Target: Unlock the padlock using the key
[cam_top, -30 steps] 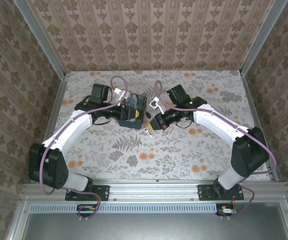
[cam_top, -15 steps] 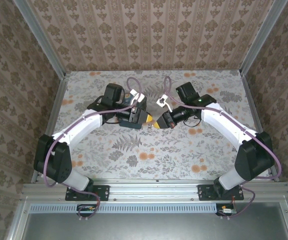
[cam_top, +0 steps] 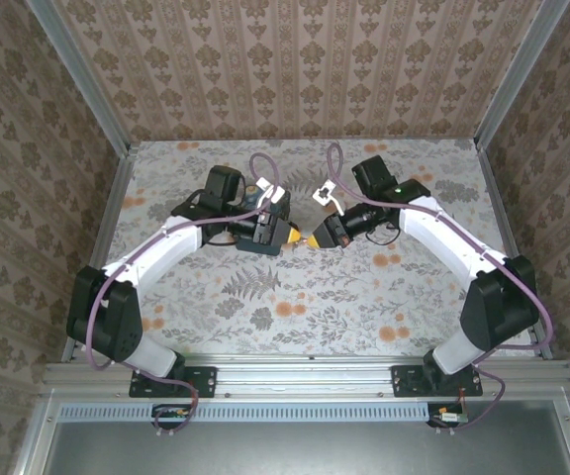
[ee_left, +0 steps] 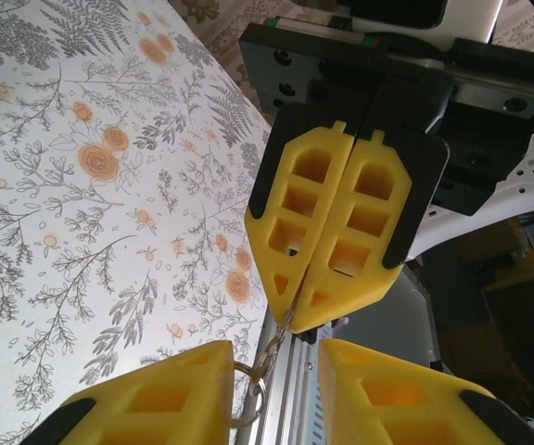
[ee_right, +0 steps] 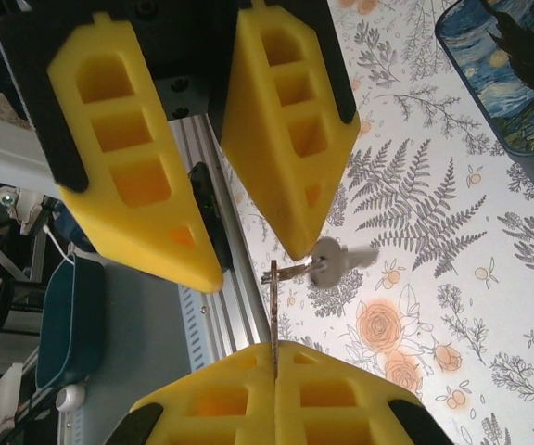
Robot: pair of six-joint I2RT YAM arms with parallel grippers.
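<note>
My right gripper is shut on a thin metal key, edge-on and sticking out from its tips. A key ring with a second silver key dangles from it. In the left wrist view the same key runs from the right gripper down to the ring, which touches the inner face of one left finger. My left gripper is open with the key ring between its fingers. In the top view both grippers meet tip to tip above the table. The padlock is out of view.
A dark blue tray with a starry pattern lies on the floral table top under the left arm. Aluminium rails run along the near edge and patterned walls close in the other sides.
Since one second ago both arms have moved a little. The grippers now face each other closer together. In the last half second they barely moved.
</note>
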